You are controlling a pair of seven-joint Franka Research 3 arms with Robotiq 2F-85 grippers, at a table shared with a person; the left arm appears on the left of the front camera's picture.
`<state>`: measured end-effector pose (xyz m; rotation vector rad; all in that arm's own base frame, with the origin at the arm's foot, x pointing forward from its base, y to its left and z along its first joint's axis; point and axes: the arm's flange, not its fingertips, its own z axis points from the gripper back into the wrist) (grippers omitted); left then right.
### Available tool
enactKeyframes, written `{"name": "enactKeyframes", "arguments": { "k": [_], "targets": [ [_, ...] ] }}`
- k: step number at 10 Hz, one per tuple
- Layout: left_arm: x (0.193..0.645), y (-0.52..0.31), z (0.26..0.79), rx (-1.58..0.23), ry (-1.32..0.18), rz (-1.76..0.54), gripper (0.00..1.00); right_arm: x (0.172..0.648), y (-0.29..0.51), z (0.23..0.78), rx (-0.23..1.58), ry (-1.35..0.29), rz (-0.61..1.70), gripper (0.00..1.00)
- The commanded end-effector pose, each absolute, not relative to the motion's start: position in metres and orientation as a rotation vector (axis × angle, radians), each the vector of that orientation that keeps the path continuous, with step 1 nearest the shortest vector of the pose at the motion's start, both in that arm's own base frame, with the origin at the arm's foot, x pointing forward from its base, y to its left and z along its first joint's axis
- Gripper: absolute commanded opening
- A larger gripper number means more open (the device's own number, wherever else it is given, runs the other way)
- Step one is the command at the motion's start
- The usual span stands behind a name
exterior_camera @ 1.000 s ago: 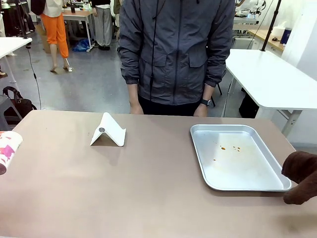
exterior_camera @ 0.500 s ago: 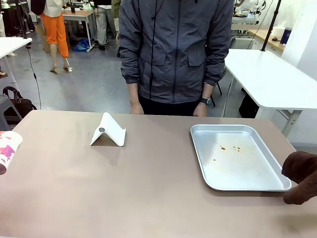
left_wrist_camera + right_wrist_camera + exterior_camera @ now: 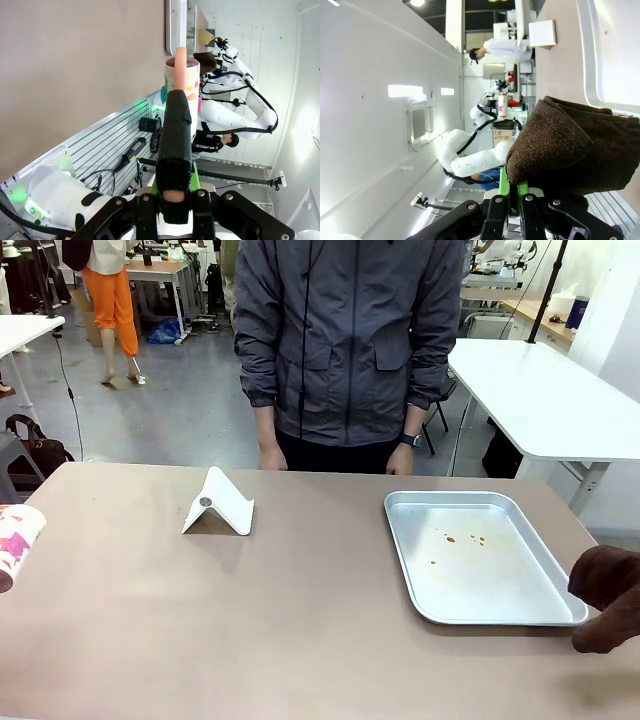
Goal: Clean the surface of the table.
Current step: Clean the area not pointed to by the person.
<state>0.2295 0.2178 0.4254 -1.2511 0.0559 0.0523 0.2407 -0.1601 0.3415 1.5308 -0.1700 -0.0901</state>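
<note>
The brownish-taupe table (image 3: 300,620) stretches across the front view, with a person (image 3: 350,350) standing at its far edge, hands down. At the right edge hangs a dark brown cloth (image 3: 608,595), just off the corner of the silver tray (image 3: 500,580). In the right wrist view my right gripper (image 3: 514,187) is shut on this cloth (image 3: 570,150), beside the tray (image 3: 615,55). A patterned lint roller (image 3: 15,540) pokes in at the left edge. My left gripper (image 3: 181,95) is shut on that roller's handle, held above the table (image 3: 75,65).
A white folded stand (image 3: 218,502) sits left of centre toward the far side. The tray holds a few small brown spots (image 3: 465,539). A glossy white table (image 3: 540,400) stands beyond the right side. Open tabletop lies between stand and tray.
The person has shifted slightly to the left. The roller, the cloth and the things on the table have not moved.
</note>
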Motion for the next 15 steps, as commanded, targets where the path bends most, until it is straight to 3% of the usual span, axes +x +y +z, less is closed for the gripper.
{"name": "enactKeyframes", "arguments": {
  "k": [1,6,9,12,15],
  "targets": [
    [0.227,0.218,0.430,-1.271,0.054,0.046,0.22,0.271,-0.131,0.368,1.417,-0.157,-0.020,0.07],
    [0.227,0.218,0.430,-1.271,0.054,0.046,0.22,0.414,-0.063,0.420,0.854,-0.045,0.009,0.07],
    [0.227,0.218,0.430,-1.271,0.054,0.046,0.22,0.462,-0.058,0.434,0.367,-0.116,-0.031,0.07],
    [0.227,0.218,0.430,-1.271,0.054,0.046,0.22,0.483,-0.049,0.411,0.207,-0.235,-0.049,0.07],
    [0.227,0.218,0.430,-1.271,0.054,0.046,0.22,0.493,-0.030,0.384,0.249,-0.285,-0.033,0.07]
  ]
}}
